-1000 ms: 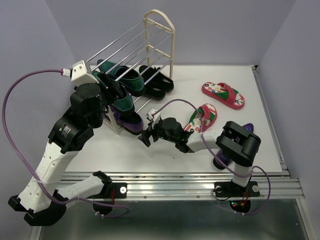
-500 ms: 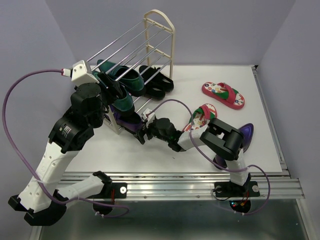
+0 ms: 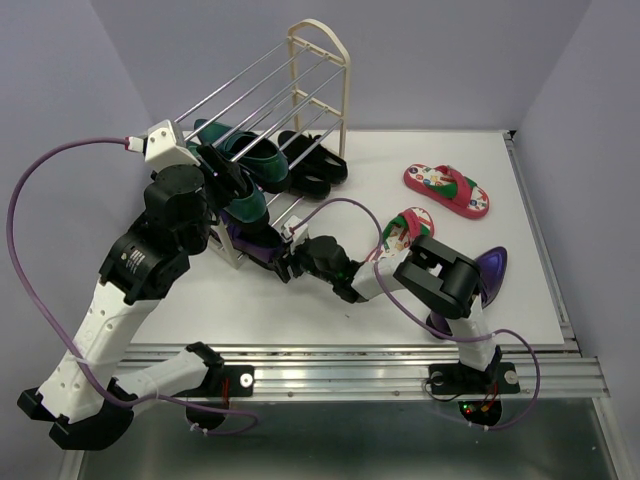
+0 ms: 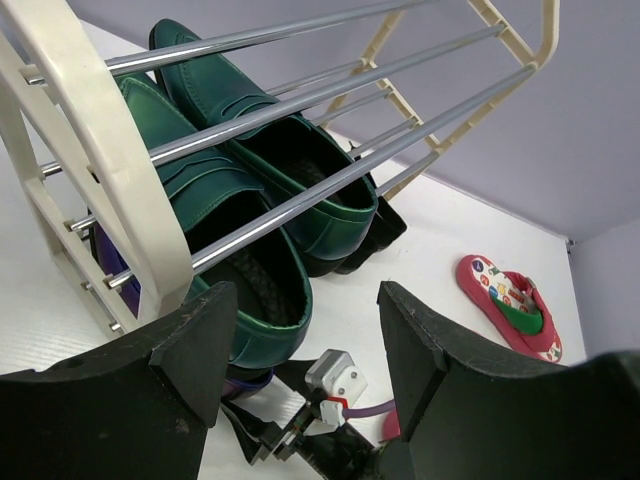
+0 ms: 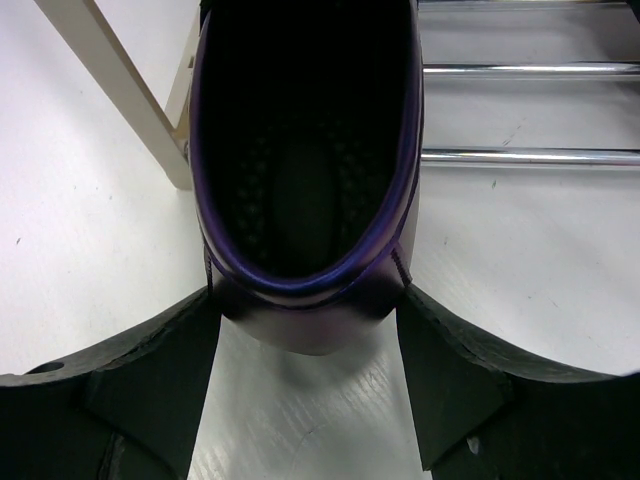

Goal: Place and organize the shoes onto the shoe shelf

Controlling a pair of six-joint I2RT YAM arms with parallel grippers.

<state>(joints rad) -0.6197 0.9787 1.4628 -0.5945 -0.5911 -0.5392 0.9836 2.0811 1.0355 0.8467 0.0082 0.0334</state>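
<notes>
Closest to me, the right arm folds at its elbow and stretches low across the white table (image 3: 250, 310) toward the left. Just behind that elbow a purple loafer (image 3: 492, 268) lies on the table, well apart from the rack.

At the end of the arm, my right claw (image 5: 307, 310) is at the heel of the other purple loafer (image 5: 300, 325). This shoe sits at the bottom level of the shoe rack (image 4: 95, 140), toe pointing in under the rods, next to the near cream end frame. The two fingers (image 5: 140, 390) are spread wide and lie along both sides of the heel. Whether they actually squeeze it I cannot tell.

A little farther in, my left claw (image 4: 305, 300) hangs by the near end frame of the rack, fingers apart with nothing between them. Through the rods I see two dark green loafers (image 4: 250, 120) side by side on a tier above the purple one.

Beyond them, at the far end of the rack, are the black shoes (image 3: 315, 170). I cannot tell whether they rest on the lowest rods or on the table.

To the right of the rack, two red flip-flops (image 3: 447, 190) lie on the table with their patterned insoles up. The nearer one is partly hidden by the right arm.
</notes>
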